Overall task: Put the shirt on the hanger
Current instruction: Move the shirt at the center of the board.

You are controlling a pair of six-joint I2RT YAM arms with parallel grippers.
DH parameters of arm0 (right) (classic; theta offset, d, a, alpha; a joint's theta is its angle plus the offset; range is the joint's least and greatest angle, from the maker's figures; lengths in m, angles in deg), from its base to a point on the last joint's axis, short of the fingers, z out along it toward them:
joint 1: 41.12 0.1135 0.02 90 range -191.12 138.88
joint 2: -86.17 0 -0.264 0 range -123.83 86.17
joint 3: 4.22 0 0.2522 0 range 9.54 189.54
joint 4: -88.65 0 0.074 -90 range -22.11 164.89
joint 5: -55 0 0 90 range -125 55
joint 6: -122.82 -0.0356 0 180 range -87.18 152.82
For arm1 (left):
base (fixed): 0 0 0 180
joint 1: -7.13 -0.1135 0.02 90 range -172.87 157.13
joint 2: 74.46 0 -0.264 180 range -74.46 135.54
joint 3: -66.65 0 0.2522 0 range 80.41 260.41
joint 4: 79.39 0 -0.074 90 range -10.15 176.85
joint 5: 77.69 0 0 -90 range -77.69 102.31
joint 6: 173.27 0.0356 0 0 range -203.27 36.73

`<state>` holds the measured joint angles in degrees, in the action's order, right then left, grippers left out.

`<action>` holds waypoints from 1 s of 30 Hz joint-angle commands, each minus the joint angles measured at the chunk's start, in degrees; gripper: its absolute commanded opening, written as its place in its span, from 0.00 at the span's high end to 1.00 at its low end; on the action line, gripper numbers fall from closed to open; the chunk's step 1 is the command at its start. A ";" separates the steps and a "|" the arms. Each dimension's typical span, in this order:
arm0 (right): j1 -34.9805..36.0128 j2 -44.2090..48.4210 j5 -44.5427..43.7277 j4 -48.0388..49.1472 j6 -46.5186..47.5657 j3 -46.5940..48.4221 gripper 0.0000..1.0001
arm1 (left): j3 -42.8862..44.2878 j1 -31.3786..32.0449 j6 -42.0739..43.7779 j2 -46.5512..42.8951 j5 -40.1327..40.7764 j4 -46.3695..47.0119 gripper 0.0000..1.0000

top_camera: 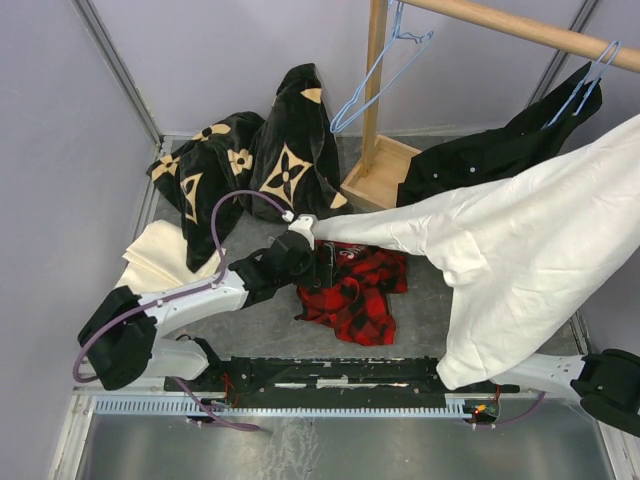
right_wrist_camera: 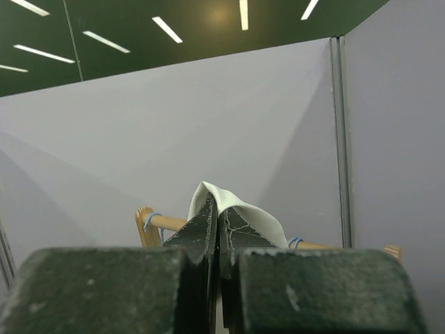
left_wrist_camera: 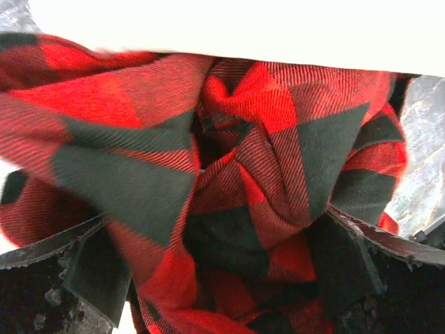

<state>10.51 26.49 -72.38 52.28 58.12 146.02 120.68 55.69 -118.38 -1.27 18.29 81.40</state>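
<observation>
The white shirt (top_camera: 520,230) hangs stretched in the air, from the upper right down to a sleeve end at the table's middle. My right gripper (right_wrist_camera: 219,209) points upward and is shut on a fold of the shirt (right_wrist_camera: 257,219); in the top view its fingers are out of frame. My left gripper (top_camera: 303,235) is at the sleeve end, low over the red-and-black plaid shirt (top_camera: 350,285). Its jaws stand wide apart with plaid cloth (left_wrist_camera: 222,181) between them (left_wrist_camera: 215,233) and white cloth (left_wrist_camera: 243,28) beyond. An empty light-blue hanger (top_camera: 375,80) hangs from the wooden rail (top_camera: 520,25).
A second blue hanger (top_camera: 590,75) on the rail carries a black garment (top_camera: 500,150). The rack's wooden post (top_camera: 375,90) and base (top_camera: 385,160) stand at the back. A black garment with tan flowers (top_camera: 240,160) and a cream cloth (top_camera: 160,255) lie at the left.
</observation>
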 commanded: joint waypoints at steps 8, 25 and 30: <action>0.02 0.97 -1.82 -1.48 -3.74 -12.72 1.00 | 1.78 2.20 -3.88 13.48 2.63 4.63 0.22; 0.00 5.83 -5.63 1.80 2.87 -13.00 1.00 | 2.06 -15.66 -9.07 2.34 16.48 -19.95 0.97; 0.00 7.56 -5.58 3.21 3.78 -12.85 1.00 | 9.14 -28.55 -0.91 -9.24 16.15 -26.94 0.97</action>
<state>10.51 32.79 -77.83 50.62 59.37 131.99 123.21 34.09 -125.40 -2.91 30.44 62.65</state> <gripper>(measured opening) 0.007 0.141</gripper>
